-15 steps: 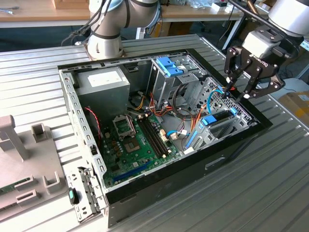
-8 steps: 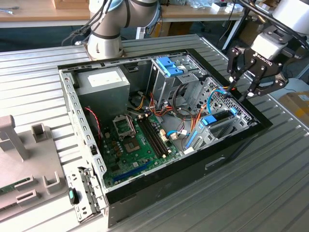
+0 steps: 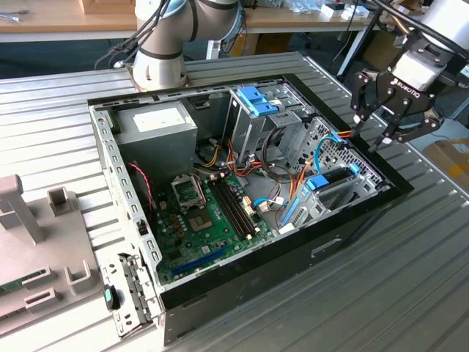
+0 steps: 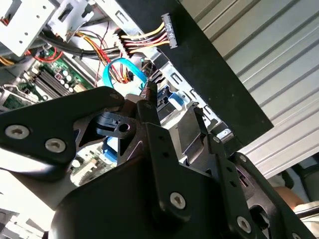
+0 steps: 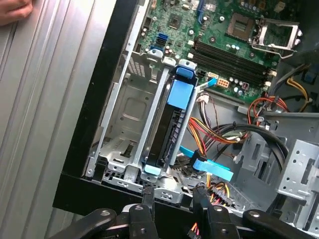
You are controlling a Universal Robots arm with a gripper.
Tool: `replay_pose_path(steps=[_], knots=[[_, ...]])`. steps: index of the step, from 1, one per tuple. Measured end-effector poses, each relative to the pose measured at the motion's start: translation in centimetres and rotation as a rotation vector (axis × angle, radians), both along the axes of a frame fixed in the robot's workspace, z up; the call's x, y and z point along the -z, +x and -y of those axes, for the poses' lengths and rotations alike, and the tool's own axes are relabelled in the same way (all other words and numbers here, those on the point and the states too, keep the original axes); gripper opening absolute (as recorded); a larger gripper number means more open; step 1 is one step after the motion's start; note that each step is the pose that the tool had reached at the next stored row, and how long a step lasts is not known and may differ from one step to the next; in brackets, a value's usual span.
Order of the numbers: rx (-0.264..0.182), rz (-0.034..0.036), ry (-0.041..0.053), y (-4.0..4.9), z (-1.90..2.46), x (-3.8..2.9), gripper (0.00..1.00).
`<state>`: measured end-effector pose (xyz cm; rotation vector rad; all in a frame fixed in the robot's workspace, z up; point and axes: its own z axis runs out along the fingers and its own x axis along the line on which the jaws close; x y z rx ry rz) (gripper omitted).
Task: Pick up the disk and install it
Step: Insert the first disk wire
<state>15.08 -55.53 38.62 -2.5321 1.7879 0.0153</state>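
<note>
ribbed metal table (image 3: 410, 293), wooden bench (image 3: 58, 23)

Open computer case (image 3: 242, 282) on ribbed metal table (image 3: 396, 293), green motherboard (image 3: 212, 220) inside, grey power supply (image 3: 157, 126)

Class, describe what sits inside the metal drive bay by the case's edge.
The disk sits between the rails of the bay, with its blue carrier showing. Its underside and the bay floor beneath it are covered.
</note>
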Motion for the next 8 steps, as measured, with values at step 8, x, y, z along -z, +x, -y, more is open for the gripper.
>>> replay_pose_path(steps=[8], knots=[[-0.112, 0.0000, -0.0001, 0.14, -0.04, 0.02, 0.44]])
